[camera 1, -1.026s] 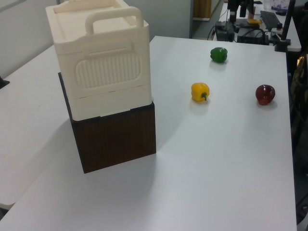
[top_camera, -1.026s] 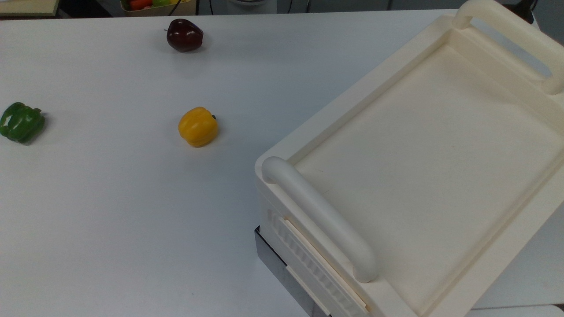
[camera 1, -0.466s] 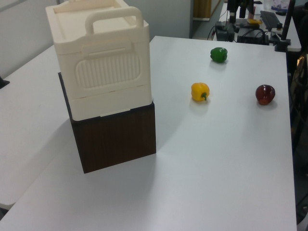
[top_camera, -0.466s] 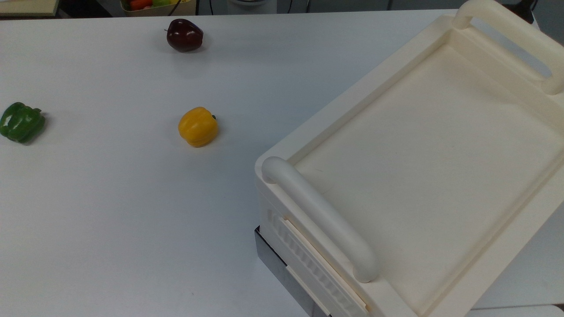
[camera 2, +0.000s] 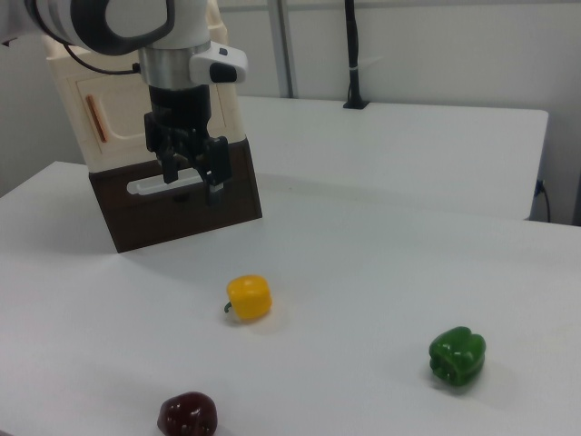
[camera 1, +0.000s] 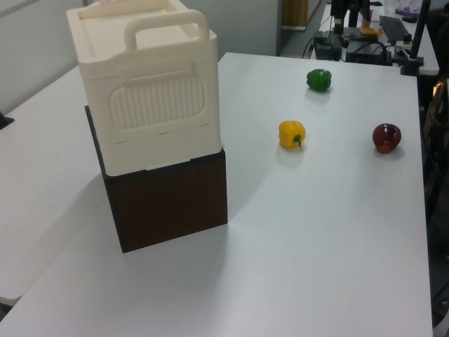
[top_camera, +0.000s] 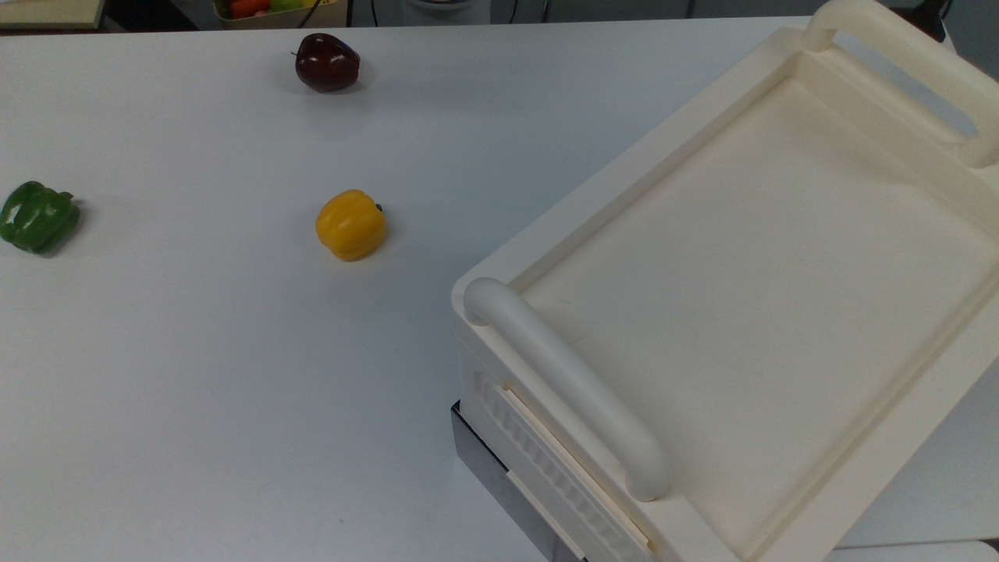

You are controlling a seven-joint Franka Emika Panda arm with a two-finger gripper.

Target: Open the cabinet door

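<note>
Nearest in right view, dark red apple (camera 2: 187, 414) at bottom edge, partly cut off. Beyond it, yellow pepper (camera 2: 249, 297) below jaws (camera 2: 192, 178) on white desk (camera 2: 363, 272); green pepper (camera 2: 457, 358) well off toward right view's right. Jaws spread, empty, hanging before dark wood base (camera 2: 182, 204), hiding part of pale strip on it. Behind and above jaws, cabinet door (camera 2: 113, 118) shut, copper handle (camera 2: 93, 118) on left edge; arm (camera 2: 136, 23) covers door's other side.
</note>
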